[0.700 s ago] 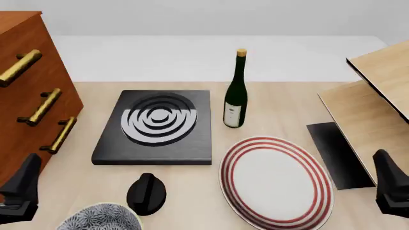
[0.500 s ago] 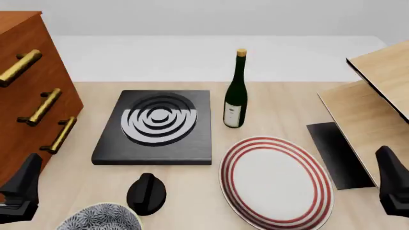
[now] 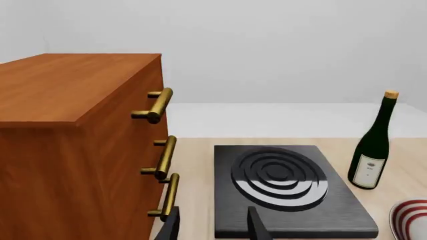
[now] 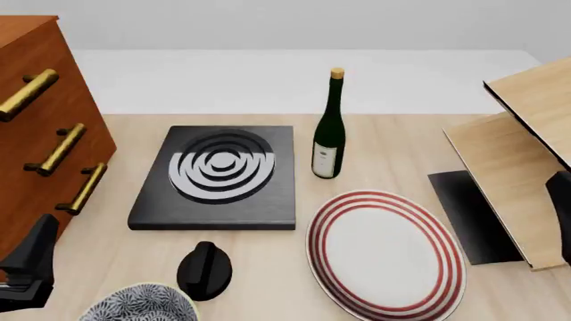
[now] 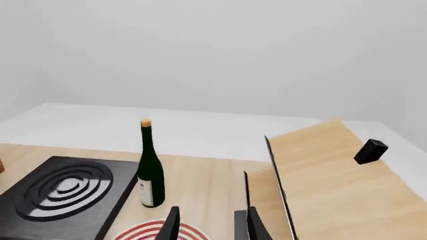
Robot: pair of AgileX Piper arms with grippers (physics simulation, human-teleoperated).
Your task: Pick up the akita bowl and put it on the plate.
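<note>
The akita bowl (image 4: 138, 305), white with a dense blue pattern, sits at the front left edge of the table, cut off by the picture's lower border. The plate (image 4: 386, 251), white with red rings, lies to its right with a black knob between them. My left gripper (image 4: 31, 266) hovers just left of the bowl, apart from it. In the left wrist view the left gripper (image 3: 213, 229) is open and empty, and only the plate's rim (image 3: 411, 220) shows. My right gripper (image 4: 562, 207) is at the far right edge. It stands open (image 5: 210, 225) well to the right of the plate.
A black knob (image 4: 205, 269) stands between bowl and plate. A black slab with grey rings (image 4: 218, 175) lies behind it, a wine bottle (image 4: 328, 130) to its right. A wooden cabinet with brass handles (image 4: 45, 134) fills the left side. Tilted wooden boards (image 4: 513, 160) stand at the right.
</note>
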